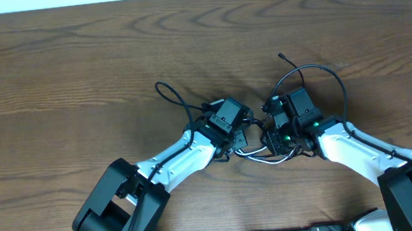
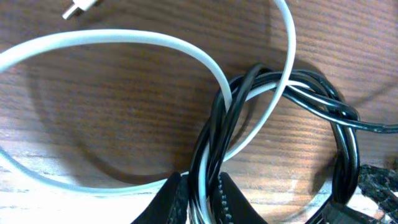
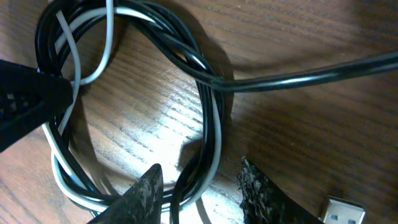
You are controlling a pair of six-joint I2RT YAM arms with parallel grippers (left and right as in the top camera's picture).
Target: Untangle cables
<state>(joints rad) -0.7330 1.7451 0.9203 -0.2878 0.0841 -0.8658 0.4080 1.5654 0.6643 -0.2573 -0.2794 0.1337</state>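
- The left gripper (image 2: 204,198) is clenched on a bundle of strands from the thin black cord (image 2: 211,130) and the thin white cord (image 2: 155,40); both colours fill the narrow gap between its fingers.
- The right gripper (image 3: 200,190) straddles a black and a white strand of the same tangle. Its jaws stand apart, with free space beside the strands, so it is not gripping them.
- The tangle lies on the brown wood-grain table (image 1: 72,68), between the two grippers and near the table's middle.
- In the left wrist view, the white cord sweeps out in a wide loop and crosses through the black coils.
- A small white plug (image 2: 78,7) lies at the top edge of that view, apart from the knot.
- A silver flat plug (image 3: 345,211) rests just beside the right gripper's finger.
- Overhead, black cord arcs out beyond each gripper.
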